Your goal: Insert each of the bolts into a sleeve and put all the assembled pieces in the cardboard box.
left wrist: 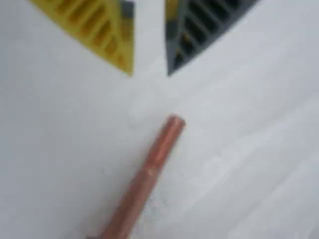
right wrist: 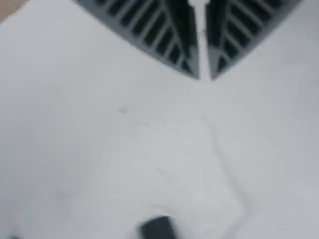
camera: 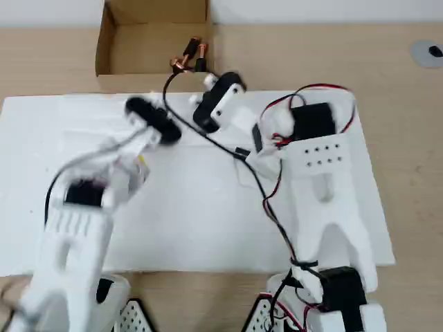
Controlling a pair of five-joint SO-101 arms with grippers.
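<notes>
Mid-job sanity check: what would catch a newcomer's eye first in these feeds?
A copper-coloured piece lies on the white sheet just ahead of the left gripper, whose jaws stand open. In the high view, the cardboard box sits beyond the sheet's far edge with copper and black pieces inside it.

Operator: Where can a gripper pass over the white sheet (camera: pixel 187 228)?
Technician: Across its middle and near half. The sides are covered by one arm (camera: pixel 73 235) and the other arm (camera: pixel 322 180).
Operator: What obstructs?
Technician: A black cable (camera: pixel 284 232) runs from the front of the cardboard box (camera: pixel 104 45) across the sheet to its near edge. Both arms' heads crowd the far edge, just before the box.
Operator: The box opening?
Technician: Open from above. The assembled pieces (camera: pixel 188 57) lie in the corner nearest the cable.
Operator: At the left gripper (left wrist: pixel 149 74)?
Technician: Fingertips apart. A copper piece (left wrist: pixel 149 174) lies on the sheet just beyond them.
</notes>
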